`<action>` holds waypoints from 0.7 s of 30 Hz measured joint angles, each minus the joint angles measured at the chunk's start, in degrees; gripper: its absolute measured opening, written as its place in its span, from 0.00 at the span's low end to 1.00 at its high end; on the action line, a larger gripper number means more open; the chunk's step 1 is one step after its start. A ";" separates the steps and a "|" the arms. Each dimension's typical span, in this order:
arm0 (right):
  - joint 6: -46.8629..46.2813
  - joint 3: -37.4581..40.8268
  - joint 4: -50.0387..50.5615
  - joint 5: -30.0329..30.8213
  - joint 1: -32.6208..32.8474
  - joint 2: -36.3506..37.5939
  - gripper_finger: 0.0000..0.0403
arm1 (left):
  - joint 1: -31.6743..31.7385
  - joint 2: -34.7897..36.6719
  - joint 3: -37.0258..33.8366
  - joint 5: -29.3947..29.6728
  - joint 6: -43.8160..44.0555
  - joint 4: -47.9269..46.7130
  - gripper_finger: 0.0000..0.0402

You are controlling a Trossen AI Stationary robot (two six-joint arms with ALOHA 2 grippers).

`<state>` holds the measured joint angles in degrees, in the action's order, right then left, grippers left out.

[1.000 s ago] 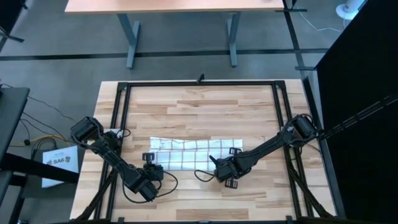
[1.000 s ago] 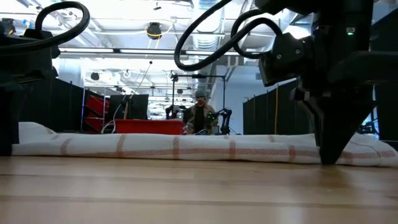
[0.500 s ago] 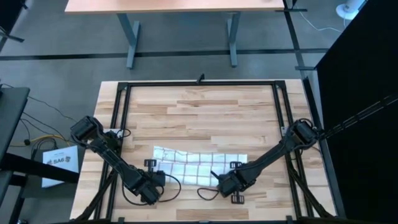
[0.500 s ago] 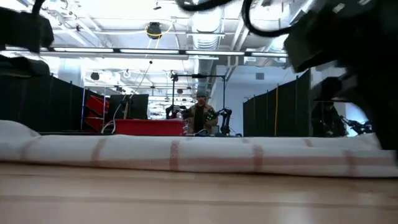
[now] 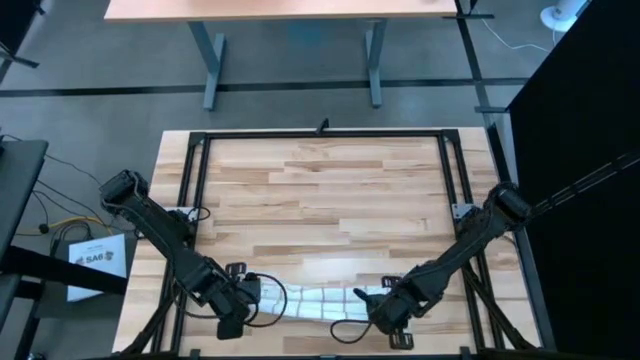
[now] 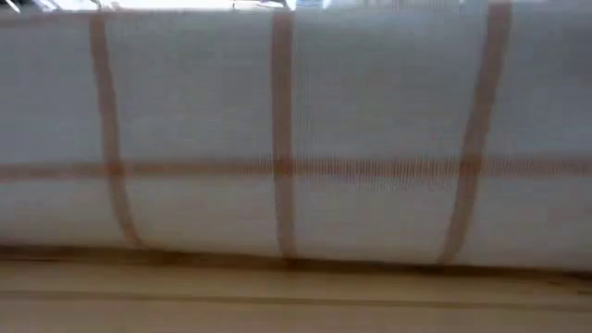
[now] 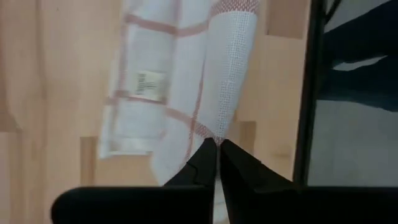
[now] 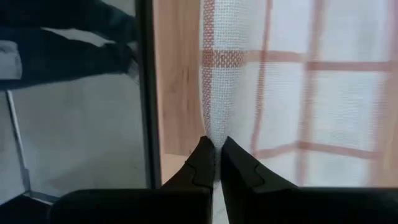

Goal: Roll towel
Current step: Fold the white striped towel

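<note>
With each gripper, left gripper (image 7: 216, 144) and right gripper (image 8: 214, 143), pinching the towel (image 5: 315, 300) at the worktop (image 5: 330, 180) front edge, uneven pull would probably skew it.

Light wood plank table (image 5: 330, 190) inside a black frame (image 5: 325, 133); checked towel (image 5: 315, 302) lies bunched along its near edge.

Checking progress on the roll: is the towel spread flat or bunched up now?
Bunched: the towel forms a narrow band near the table's front edge, pinched by the left gripper and right gripper.
</note>
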<state>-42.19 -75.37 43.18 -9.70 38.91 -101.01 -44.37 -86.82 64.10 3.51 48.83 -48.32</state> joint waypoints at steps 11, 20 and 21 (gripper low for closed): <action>5.92 1.92 9.95 0.45 -8.59 3.91 0.00 | 6.04 0.37 -0.24 0.11 -12.18 -2.64 0.00; 9.12 1.95 8.58 -6.55 -12.70 5.06 0.00 | 9.67 1.00 -0.46 -5.64 -17.18 -2.74 0.00; 9.12 1.95 8.35 -7.04 -12.68 5.33 0.00 | 9.72 1.18 -0.53 -6.34 -17.33 -2.92 0.00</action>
<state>-33.07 -73.43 51.53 -16.75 26.23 -95.67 -34.66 -85.65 63.57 -2.83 31.51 -51.24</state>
